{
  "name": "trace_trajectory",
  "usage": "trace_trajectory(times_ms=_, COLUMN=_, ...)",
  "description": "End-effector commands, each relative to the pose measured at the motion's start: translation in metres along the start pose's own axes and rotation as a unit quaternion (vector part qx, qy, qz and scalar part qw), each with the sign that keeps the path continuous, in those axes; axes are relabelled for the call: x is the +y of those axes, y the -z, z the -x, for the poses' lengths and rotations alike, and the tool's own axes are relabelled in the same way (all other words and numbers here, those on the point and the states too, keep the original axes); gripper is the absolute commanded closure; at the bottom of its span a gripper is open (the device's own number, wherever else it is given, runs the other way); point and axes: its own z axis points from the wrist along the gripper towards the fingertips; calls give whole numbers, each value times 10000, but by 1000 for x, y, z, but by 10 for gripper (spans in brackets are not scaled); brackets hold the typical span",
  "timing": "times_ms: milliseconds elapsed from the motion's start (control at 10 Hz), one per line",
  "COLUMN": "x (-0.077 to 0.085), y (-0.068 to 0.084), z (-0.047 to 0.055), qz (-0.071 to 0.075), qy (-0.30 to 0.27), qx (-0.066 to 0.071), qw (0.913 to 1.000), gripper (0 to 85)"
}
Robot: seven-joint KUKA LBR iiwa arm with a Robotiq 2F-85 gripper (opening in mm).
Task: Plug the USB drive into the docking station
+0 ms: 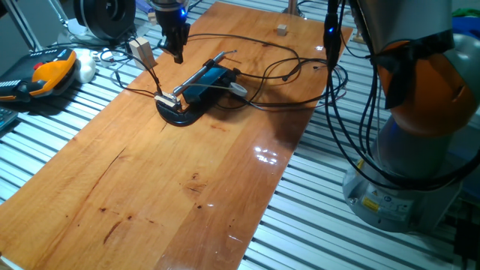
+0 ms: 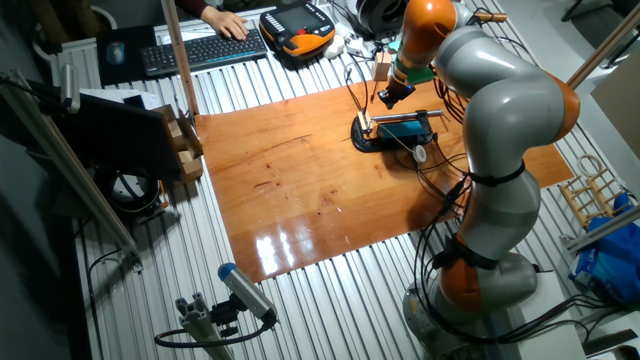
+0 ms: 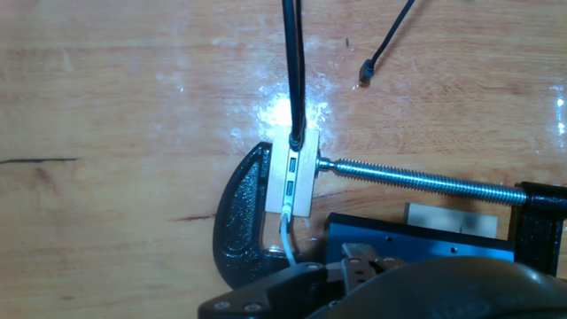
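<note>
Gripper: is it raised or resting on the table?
Raised: the gripper hangs above the wooden table, apart from the docking station.

Docking station and USB drive — far part of the table

The bright-blue docking station (image 1: pixel 204 82) lies flat on its black curved base, thin black cables trailing off; the small pale USB drive (image 1: pixel 164 98) sits just left of it — at the base's near-left end.
</note>
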Motion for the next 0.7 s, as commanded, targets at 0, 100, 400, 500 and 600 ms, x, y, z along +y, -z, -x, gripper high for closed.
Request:
trace_trajectory(times_ms=0, x=1, y=0, z=0, qz=1, qy=0, qx=-6, qw=10000, gripper=850)
trace_trajectory(times_ms=100, x=0, y=-1, z=1, qz=8, qy=15, qx=-6, qw=10000, gripper=850)
trace_trajectory(times_ms=400, x=1, y=0, z=0, qz=24, qy=22, qx=9, qw=10000, gripper=850)
trace_trajectory(times_ms=500, x=1, y=0, z=0, qz=32, qy=22, qx=9, qw=10000, gripper=850)
trace_trajectory(times_ms=600, x=1, y=-1, z=0, qz=32, qy=30, qx=9, qw=10000, gripper=850)
